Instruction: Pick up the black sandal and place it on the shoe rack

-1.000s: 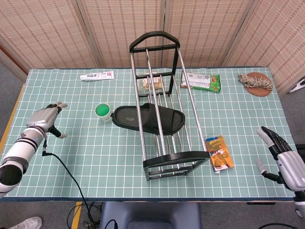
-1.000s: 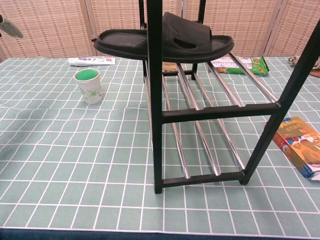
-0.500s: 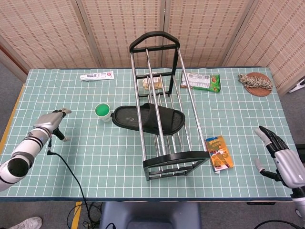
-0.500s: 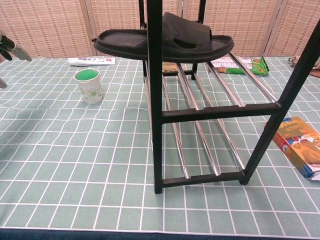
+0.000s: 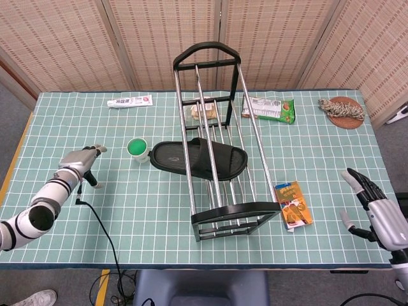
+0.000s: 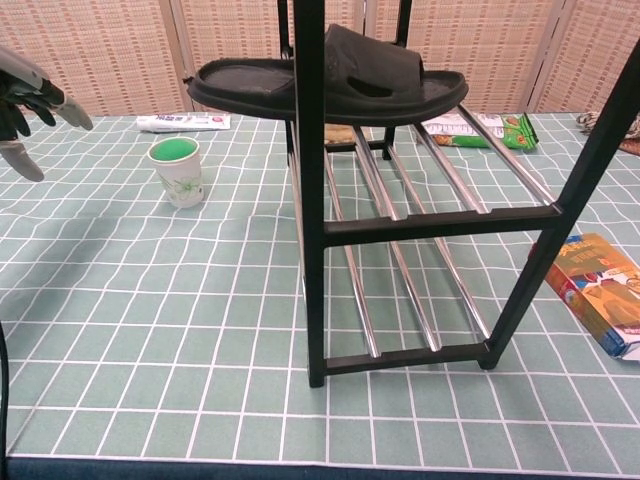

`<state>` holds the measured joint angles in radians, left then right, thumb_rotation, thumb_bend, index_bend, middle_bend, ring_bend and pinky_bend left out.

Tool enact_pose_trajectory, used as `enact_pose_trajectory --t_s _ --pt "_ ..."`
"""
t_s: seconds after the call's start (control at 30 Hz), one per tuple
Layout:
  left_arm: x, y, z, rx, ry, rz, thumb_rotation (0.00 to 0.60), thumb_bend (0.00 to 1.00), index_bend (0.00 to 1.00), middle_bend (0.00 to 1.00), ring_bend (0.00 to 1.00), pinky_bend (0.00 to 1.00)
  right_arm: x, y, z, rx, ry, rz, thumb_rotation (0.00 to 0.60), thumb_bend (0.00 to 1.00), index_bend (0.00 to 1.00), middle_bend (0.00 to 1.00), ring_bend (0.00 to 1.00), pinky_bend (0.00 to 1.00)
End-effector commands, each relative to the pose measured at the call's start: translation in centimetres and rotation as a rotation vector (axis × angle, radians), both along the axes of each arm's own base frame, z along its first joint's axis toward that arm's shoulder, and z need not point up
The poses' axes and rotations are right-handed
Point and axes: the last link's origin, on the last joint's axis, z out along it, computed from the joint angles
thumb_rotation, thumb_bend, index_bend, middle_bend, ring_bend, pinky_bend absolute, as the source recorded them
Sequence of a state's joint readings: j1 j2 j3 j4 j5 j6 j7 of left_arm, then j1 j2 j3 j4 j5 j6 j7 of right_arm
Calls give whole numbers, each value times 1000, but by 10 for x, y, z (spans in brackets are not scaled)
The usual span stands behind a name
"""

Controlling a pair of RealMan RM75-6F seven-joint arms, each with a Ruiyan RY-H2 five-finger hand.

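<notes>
Sandal point(image 5: 199, 158) on rack point(image 5: 217, 134) rails, cup point(image 5: 136, 149) just left, perhaps untouching, toothpaste point(image 5: 130, 101) behind

The head view looks steeply down from above the robot's side of the table point(image 5: 76, 255), taking in the whole checked tabletop as far as the woven screens point(image 5: 159, 38) behind it, with the shoe rack point(image 5: 217, 137) near the middle of the frame. The chest view sits low and close in front of the shoe rack point(image 6: 400, 215), facing at a downward slant across the table toward the same screens point(image 6: 110, 50), so the rack's black uprights fill the frame. Both views share the rack, the sandal point(image 5: 199, 159) lying across its rails, the green-topped cup point(image 5: 136, 149) left of the rack, and the orange packet point(image 5: 293, 204) to its right.
</notes>
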<state>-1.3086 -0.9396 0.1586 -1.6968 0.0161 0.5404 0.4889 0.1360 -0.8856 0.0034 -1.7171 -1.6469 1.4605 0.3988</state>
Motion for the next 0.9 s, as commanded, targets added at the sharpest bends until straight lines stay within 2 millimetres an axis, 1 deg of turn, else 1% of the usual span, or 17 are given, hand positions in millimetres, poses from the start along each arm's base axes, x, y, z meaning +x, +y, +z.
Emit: enact_pose_trajectory --t_s 0.03,0.23,0.5,0.63,0.9 --pt "5 1 -4 -6 14 -4 600 153 81 27 0 128 0 1 0 4 -2 1 600 449 0 0 0 86" --pt "17 5 -7 -16 36 -22 600 154 83 27 0 128 0 1 2 1 -1 1 600 450 0 0 0 86" --pt "35 0 -8 -29 71 -42 600 154 84 27 0 128 1 2 2 4 -2 7 600 449 0 0 0 86" --pt "44 -1 -13 -37 76 -52 600 153 84 27 0 128 2 4 4 -4 -5 13 600 449 0 0 0 86" --pt "66 5 -25 -58 103 -96 600 153 84 27 0 128 2 5 7 -8 -11 14 600 449 0 0 0 86"
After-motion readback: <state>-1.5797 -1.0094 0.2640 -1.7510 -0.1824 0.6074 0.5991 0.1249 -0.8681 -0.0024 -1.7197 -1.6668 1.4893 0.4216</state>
